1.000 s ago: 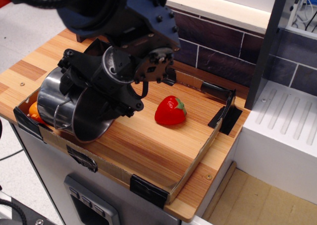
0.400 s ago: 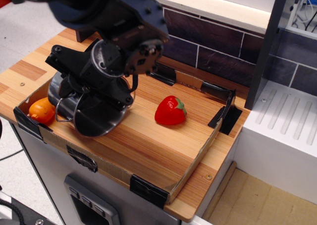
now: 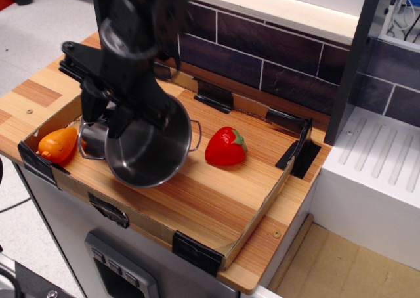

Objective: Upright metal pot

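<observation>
Wooden counter (image 3: 197,199) with a low cardboard-walled tray area, dark tile backsplash (image 3: 275,55) across the upper middle, white rack at the right edge. The metal pot (image 3: 147,147) sat in the left-centre of the frame, mouth tilted toward the camera and up, so not yet flat on its base; I'd judge it still nearer to lying on its side than upright. One wire handle pointed right toward the red strawberry toy (image 3: 226,147), which lay just beside it, apart. An orange toy (image 3: 58,144) sat at the lower-left corner. The gripper (image 3: 108,114) was clamped on the pot's rim at its left side, fingers narrow around the wall. Left to do: finish the tilt, seat the base, release.
</observation>
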`<state>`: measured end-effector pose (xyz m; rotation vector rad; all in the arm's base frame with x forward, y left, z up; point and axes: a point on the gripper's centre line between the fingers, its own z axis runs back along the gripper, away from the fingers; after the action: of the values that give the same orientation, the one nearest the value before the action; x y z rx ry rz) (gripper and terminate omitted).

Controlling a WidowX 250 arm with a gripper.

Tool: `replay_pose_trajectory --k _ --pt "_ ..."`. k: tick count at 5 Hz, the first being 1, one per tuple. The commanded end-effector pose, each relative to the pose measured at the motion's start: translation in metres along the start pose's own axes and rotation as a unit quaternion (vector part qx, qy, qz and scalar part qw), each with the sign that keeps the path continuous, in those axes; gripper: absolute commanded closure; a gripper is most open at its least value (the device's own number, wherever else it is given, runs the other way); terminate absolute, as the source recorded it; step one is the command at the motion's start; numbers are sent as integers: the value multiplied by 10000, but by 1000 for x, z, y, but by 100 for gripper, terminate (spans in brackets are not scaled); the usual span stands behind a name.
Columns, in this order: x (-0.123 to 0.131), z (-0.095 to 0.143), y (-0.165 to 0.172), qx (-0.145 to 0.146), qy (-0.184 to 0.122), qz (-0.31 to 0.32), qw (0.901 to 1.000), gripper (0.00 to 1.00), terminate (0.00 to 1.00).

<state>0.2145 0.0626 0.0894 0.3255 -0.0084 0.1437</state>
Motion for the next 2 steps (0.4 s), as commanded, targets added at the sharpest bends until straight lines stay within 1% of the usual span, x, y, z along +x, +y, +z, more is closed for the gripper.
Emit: replay_pose_trajectory --k 1,2 --pt "11 16 19 -1725 824 9 9816 100 0" --pt "13 2 22 -2187 750 -526 9715 100 0"
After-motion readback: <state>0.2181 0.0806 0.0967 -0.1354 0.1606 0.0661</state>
